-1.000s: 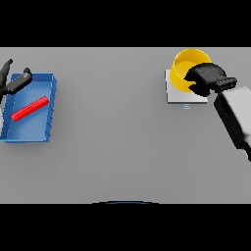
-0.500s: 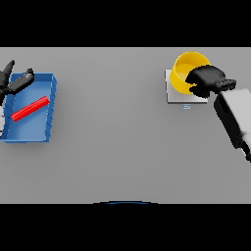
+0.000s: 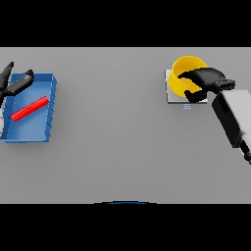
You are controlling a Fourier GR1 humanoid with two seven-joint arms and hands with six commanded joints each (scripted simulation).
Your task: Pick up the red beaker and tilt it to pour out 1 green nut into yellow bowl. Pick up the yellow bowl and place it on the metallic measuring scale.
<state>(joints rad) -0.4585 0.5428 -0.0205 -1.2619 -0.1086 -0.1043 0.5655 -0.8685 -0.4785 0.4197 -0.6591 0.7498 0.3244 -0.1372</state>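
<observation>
A: Head view, near side first: what do you see?

B: Bare grey worktop [image 3: 117, 147] closest to me. Further out on my left sits a shallow blue plastic tray [image 3: 29, 128] with a slim red cylinder [image 3: 30, 108] lying slantwise in it, which I take to be the red beaker. My left hand [image 3: 14, 83] rests idle at the tray's far corner, fingers relaxed and holding nothing.

A: And the bowl?

B: Far right. The round yellow bowl [image 3: 185, 68] stands on the flat metallic measuring scale [image 3: 171, 95], and my right hand [image 3: 203, 81] is curled round its near rim.

A: Which step, then?

B: Placing the bowl, I judge. I cannot see any green nut inside. Next I'd need to loosen my fingers and draw away without tipping it. Nothing stands in the way.
</observation>
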